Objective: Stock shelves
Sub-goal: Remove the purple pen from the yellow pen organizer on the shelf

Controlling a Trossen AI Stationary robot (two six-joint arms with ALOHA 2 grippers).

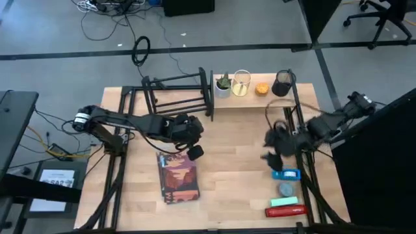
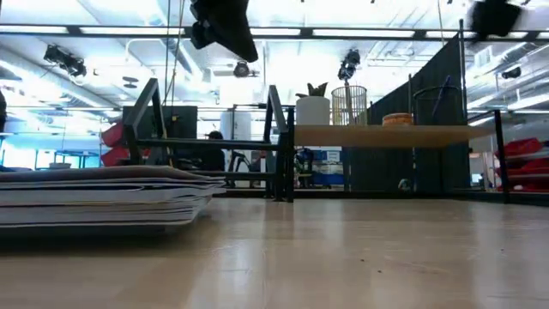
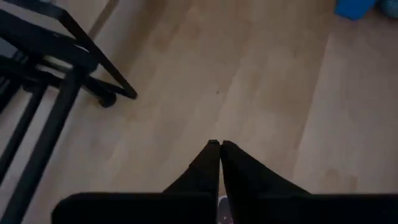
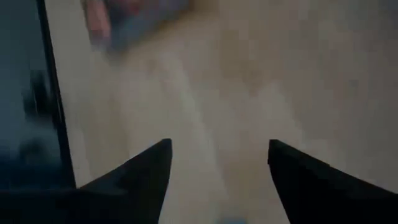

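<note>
The black metal-bar rack stands at the table's far side, left of the pale wooden plank shelf. The shelf carries a potted plant, a wire cup, an orange round thing and a black mesh cup. A stack of books lies flat on the table. My left gripper hovers shut above the stack's far right corner, high over it in the low view. My right gripper hangs open over bare table, nothing between its fingers.
Near the right edge lie a blue thing, a grey round thing, a green bar and a red bar. Bare wood lies between the books and these. Black frame posts run along both sides of the table.
</note>
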